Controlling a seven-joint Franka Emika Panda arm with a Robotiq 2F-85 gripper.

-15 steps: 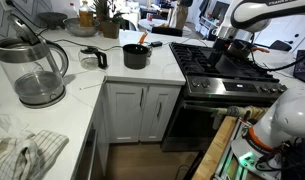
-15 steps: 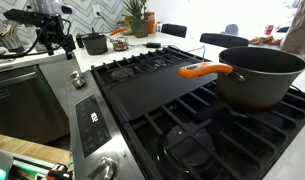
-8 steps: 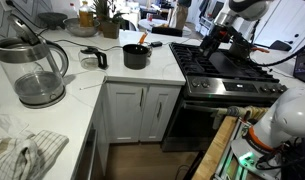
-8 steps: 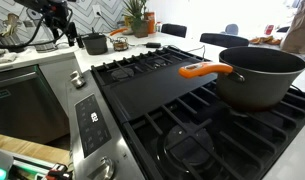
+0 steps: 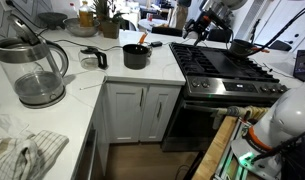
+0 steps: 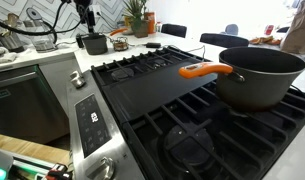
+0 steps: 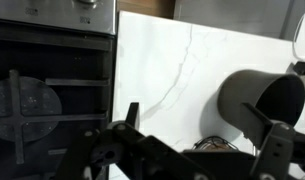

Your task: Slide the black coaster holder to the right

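Observation:
The black coaster holder (image 7: pixel 212 143) shows in the wrist view: a low black wire rim with tan coasters inside, on the white counter, mostly hidden behind my gripper's body. My gripper (image 7: pixel 204 130) is open, its fingers spread on either side of and above the holder. In both exterior views the gripper (image 5: pixel 195 31) (image 6: pixel 86 16) hangs in the air above where the counter meets the stove. I can make out the holder in the second of those views.
A black pot with an orange handle (image 5: pixel 136 56) (image 6: pixel 94 43) (image 7: pixel 258 98) stands close beside the holder. A black-handled glass carafe (image 5: pixel 92 58) and a glass kettle (image 5: pixel 37 70) sit further along the counter. A large pot with an orange handle (image 6: pixel 262 75) is on the stove (image 5: pixel 224 66).
The arm has swung from over the stove toward the counter, so the gripper now hangs near the black pot. The gripper stayed open. Nothing on the counter moved.

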